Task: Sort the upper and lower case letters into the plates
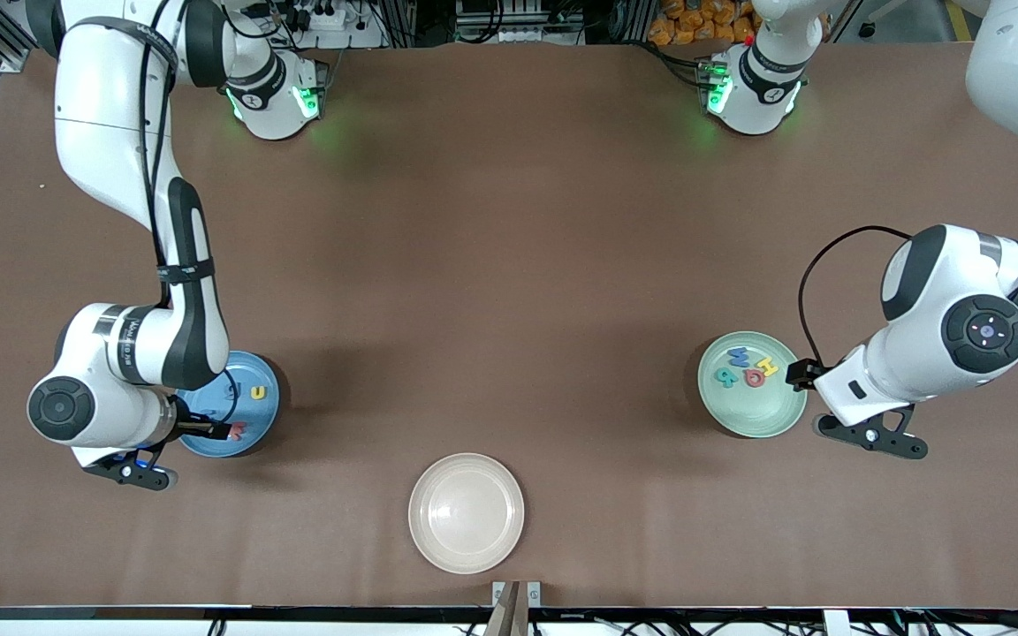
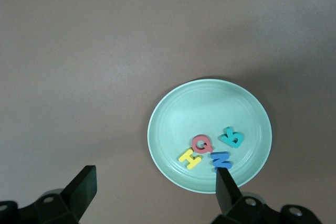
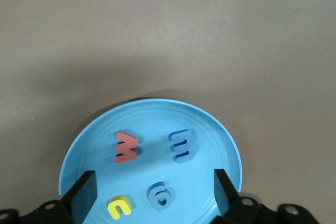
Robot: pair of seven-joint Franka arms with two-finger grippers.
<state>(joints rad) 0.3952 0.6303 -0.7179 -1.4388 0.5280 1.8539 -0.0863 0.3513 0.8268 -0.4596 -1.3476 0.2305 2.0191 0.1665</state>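
My right tool hangs spread and empty over the blue plate; my left tool, spread too, waits over the mint plate's edge.

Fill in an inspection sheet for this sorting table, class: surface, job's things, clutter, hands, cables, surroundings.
Surface: brown table, bare between plates.
Job's things: blue plate holds four letters, red, two blue, yellow; mint plate holds four, Q among them.
Clutter: empty cream plate.
Hands: right hand open over blue plate; left hand open at mint plate's edge.
Cables: black cable on left arm.
Surroundings: wiring along table edges.
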